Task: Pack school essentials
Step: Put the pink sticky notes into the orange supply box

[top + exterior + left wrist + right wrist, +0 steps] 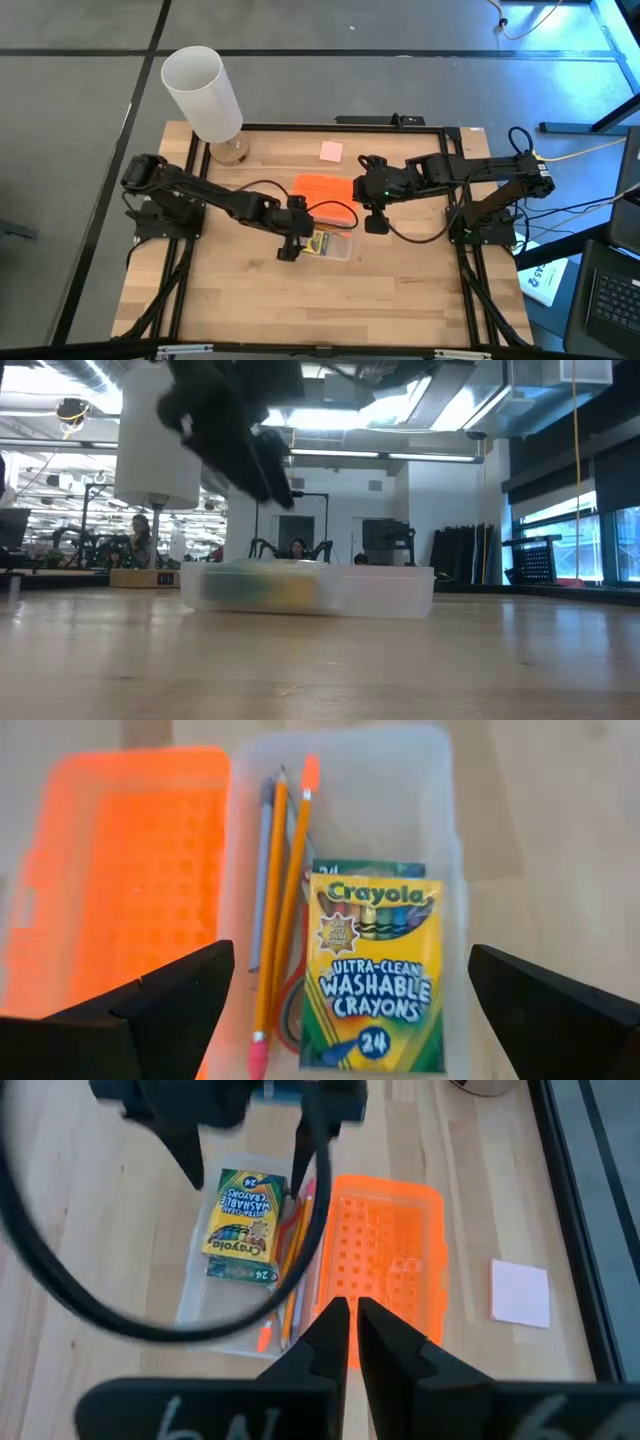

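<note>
Here, near the middle of your high view, the clear plastic box [333, 246] sat open on the wooden table [250, 310], with its orange lid [323, 189] lying flat just beside it, toward the upper part of the frame. In the left wrist view the box [440, 840] held the crayon box [375, 970] face up, its long axis running top to bottom of the frame with the printed name toward the top. Left of it lay two pencils [282, 900], nearly parallel to the box's long side, their eraser ends split: one pink tip at the bottom, one orange tip at the top. A grey pen [262, 870] lay alongside them, and a curve of the red-handled scissors [288, 1010] showed under the crayons and the pencils. The pink sticky note [331, 151] was outside the box, upper centre of the high view, well apart from it. Your left gripper [290, 246] hung over the box's left end with its fingers [165, 1010] spread wide and nothing between them. Your right gripper [375, 224] sat right of the lid, its fingers [330, 1335] pressed nearly together and empty. A tall white cylinder [203, 93] stood at the upper left of the table.
</note>
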Controlling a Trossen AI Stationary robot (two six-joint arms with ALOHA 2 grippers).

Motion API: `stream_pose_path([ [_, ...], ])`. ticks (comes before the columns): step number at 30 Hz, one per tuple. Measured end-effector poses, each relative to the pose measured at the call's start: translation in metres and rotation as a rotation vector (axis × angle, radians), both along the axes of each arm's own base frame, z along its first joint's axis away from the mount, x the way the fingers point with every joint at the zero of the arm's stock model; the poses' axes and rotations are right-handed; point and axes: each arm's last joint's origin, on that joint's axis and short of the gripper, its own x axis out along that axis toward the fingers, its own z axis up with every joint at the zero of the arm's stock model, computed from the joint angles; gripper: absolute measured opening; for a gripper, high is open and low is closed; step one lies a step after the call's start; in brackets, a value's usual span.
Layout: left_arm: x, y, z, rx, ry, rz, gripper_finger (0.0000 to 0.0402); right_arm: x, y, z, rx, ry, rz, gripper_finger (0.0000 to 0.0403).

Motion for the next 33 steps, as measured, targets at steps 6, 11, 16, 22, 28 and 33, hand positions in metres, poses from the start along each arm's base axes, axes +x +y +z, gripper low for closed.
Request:
stream_pose_path([
  [6, -0.022, 0.004, 0.041, -0.016, -0.107, 0.01, 0.0398, 0.0, 0.0, 0.0, 0.001, -0.004, 0.0, 0.0029],
  [11, -0.043, 0.009, 0.066, -0.03, -0.162, 0.023, 0.0398, 0.001, 0.0, 0.001, 0.002, -0.014, 0.0, 0.0029],
  [16, -0.058, 0.014, 0.081, -0.032, -0.187, 0.031, 0.0398, 0.003, 0.0, 0.002, 0.01, -0.041, -0.004, 0.0029],
  [22, -0.075, 0.026, 0.093, 0.025, -0.198, 0.095, 0.0398, 0.008, -0.003, 0.001, 0.047, -0.05, -0.023, 0.0029],
  [28, -0.086, 0.042, 0.098, 0.047, -0.178, 0.162, 0.0398, 0.012, -0.024, -0.004, 0.069, -0.036, -0.129, 0.0045],
  [33, -0.089, 0.05, 0.095, 0.055, -0.134, 0.193, 0.0398, 0.013, -0.044, -0.004, 0.05, -0.041, -0.176, 0.0096],
])
